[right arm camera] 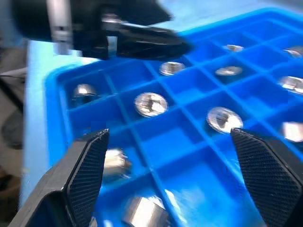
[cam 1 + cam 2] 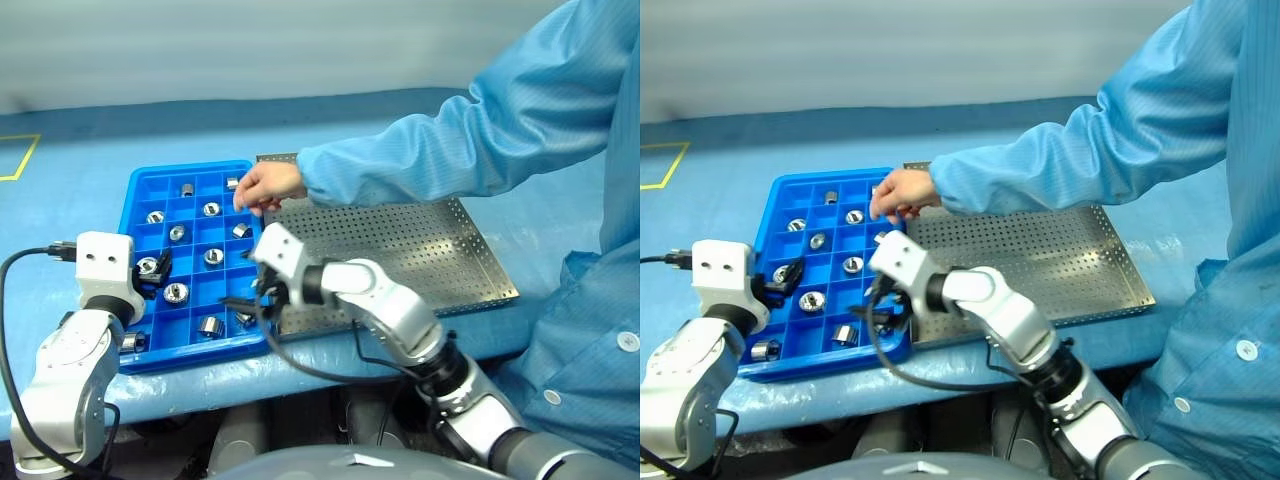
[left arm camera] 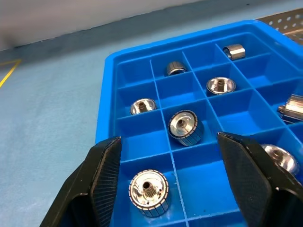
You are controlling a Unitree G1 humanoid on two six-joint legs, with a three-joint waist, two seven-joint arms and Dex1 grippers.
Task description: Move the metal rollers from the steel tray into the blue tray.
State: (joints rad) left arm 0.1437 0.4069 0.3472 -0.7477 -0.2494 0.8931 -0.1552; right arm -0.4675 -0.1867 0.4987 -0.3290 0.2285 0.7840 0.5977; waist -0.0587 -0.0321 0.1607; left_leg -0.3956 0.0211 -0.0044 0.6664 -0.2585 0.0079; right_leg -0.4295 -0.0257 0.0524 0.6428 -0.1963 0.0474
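Note:
The blue tray (image 2: 150, 172) lies left of centre, with several metal rollers in its compartments, such as one roller (image 2: 176, 292) near the front and another (image 2: 213, 257) mid-tray. The steel tray (image 2: 420, 250) adjoins it on the right; its visible perforated floor is bare, and arms hide part of it. My left gripper (image 2: 158, 270) hovers over the blue tray's left side, open, nothing between its fingers (image 3: 106, 170). My right gripper (image 2: 250, 298) hangs over the blue tray's near right corner, open and empty, above a roller (image 1: 142, 210).
A person in a blue coat stands at the right. Their sleeve (image 2: 420, 160) crosses the steel tray's far edge, and their hand (image 2: 268, 187) is pinched over the blue tray's far right compartments. A black cable (image 2: 30, 256) runs to my left wrist. Blue table surface surrounds both trays.

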